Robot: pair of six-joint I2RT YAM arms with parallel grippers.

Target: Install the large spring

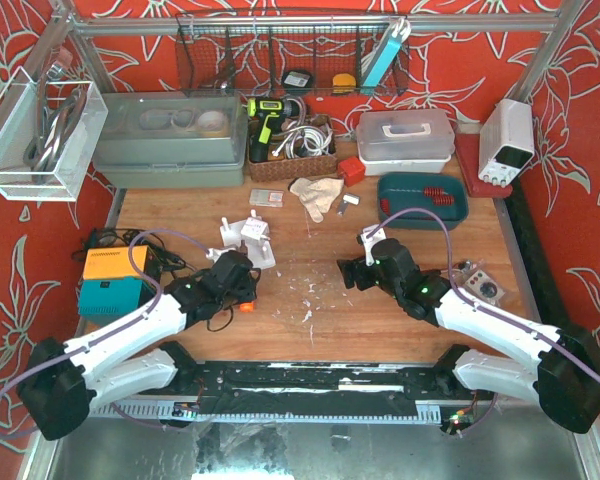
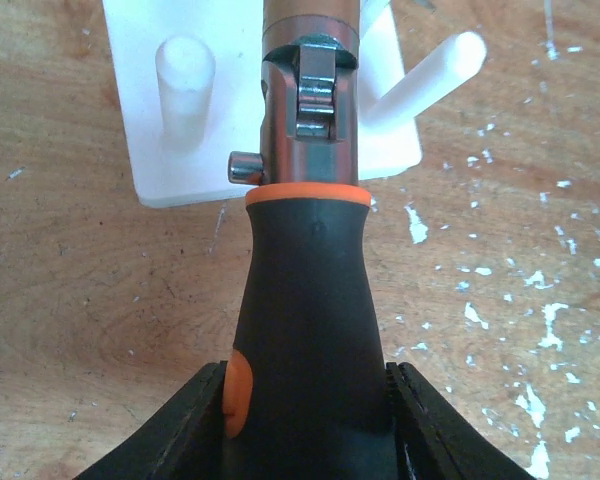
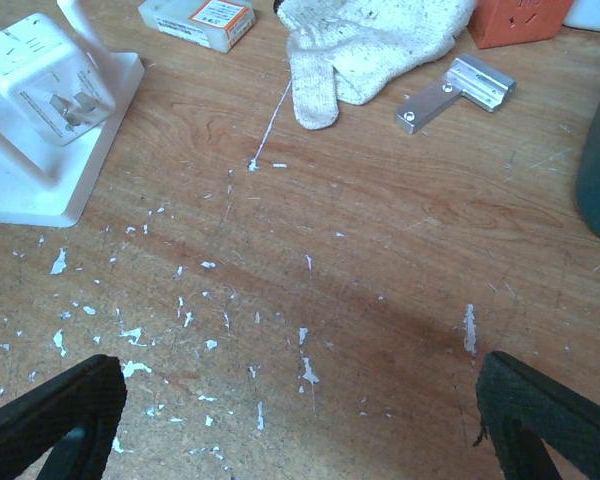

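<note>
My left gripper, the nearer one, was clamped narrow on the tool handle, whose long axis pointed to 12 o'clock over the white peg fixture; my right gripper stood wide and empty, and red springs lay in the teal tray.

No text, brand or number can be read with certainty in any view. In the right wrist view the small box carries an orange label with dark print, too blurred to make out. The white block bears a few lines of grey print on its side, too small to read. The orange block shows faint raised marks, cut off by the frame edge. In the top view the power supply has a front panel whose markings are too small to tell.
</note>
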